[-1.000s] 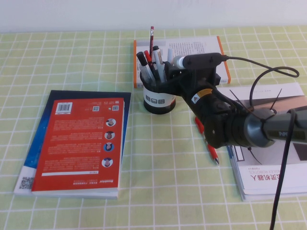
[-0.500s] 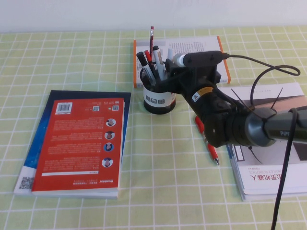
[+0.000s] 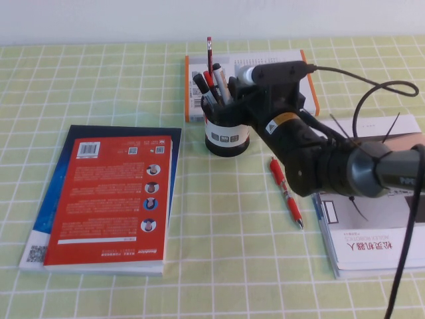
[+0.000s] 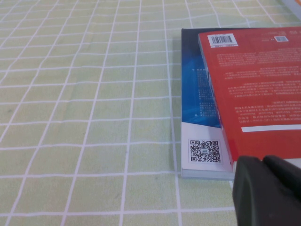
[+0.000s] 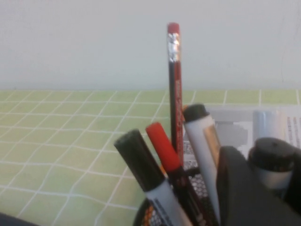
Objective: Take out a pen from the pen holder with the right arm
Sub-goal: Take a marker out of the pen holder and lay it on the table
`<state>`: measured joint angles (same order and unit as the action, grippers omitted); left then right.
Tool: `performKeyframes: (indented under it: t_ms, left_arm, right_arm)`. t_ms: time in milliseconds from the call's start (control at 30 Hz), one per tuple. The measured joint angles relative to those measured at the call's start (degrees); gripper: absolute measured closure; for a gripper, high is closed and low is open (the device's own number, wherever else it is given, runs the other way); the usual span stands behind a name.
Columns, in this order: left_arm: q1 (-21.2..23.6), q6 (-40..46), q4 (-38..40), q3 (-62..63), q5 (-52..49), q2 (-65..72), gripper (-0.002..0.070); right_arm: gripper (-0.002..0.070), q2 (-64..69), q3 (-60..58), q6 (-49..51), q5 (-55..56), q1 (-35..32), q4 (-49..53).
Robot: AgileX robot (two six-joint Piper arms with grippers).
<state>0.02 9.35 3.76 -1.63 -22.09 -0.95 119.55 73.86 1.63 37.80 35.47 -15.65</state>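
A black mesh pen holder (image 3: 226, 136) with a white label band stands on the worktop (image 3: 232, 266), in the upper middle of the high view. We see several pens standing in it. A red pencil (image 3: 209, 50) rises tallest, with a red-capped pen (image 3: 207, 76), a black-capped marker (image 3: 198, 82) and a grey marker (image 3: 220, 78) leaning around it.

The right hand (image 3: 238, 93) is at the holder's rim, on its right side, in among the pen tops. From the right wrist camera, a dark part of the hand sits close against a grey marker with a black cap (image 5: 273, 162). We cannot tell whether this hand is open, closed or gripping a pen.

A red pen (image 3: 285, 193) lies flat on the green checked worktop, to the lower right of the holder. Just behind the holder lies an orange-edged book (image 3: 265, 58). At the right edge of the frame, under the right arm, lies a pale book (image 3: 372, 232).

At the left, a red book (image 3: 109, 199) lies on a blue book (image 3: 56, 193).

The left hand (image 4: 263, 162) shows only in the left wrist view. It is closed, with nothing held, near the corner of the blue book that bears a QR code.
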Motion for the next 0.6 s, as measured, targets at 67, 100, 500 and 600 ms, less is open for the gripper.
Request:
performKeyframes:
  t_ms: [67, 100, 500, 600]
  left_arm:
    - [0.0, 0.0, 0.0, 0.0, 0.0, 0.0, 0.068]
    - [0.0, 0.0, 0.0, 0.0, 0.0, 0.0, 0.068]
    - [0.0, 0.0, 0.0, 0.0, 0.0, 0.0, 0.068]
    - [0.0, 0.0, 0.0, 0.0, 0.0, 0.0, 0.068]
  right_arm:
    - [0.0569, -1.44, 0.0, -1.17, -1.29, 0.0, 0.29]
    - [0.0569, -2.43, 0.0, -2.02, -1.89, 0.0, 0.3]
    - [0.057, -19.09, 0.0, -7.4, -14.05, 0.0, 1.06]
    - [0.057, -23.0, 0.0, -9.15, -19.05, 0.0, 1.2]
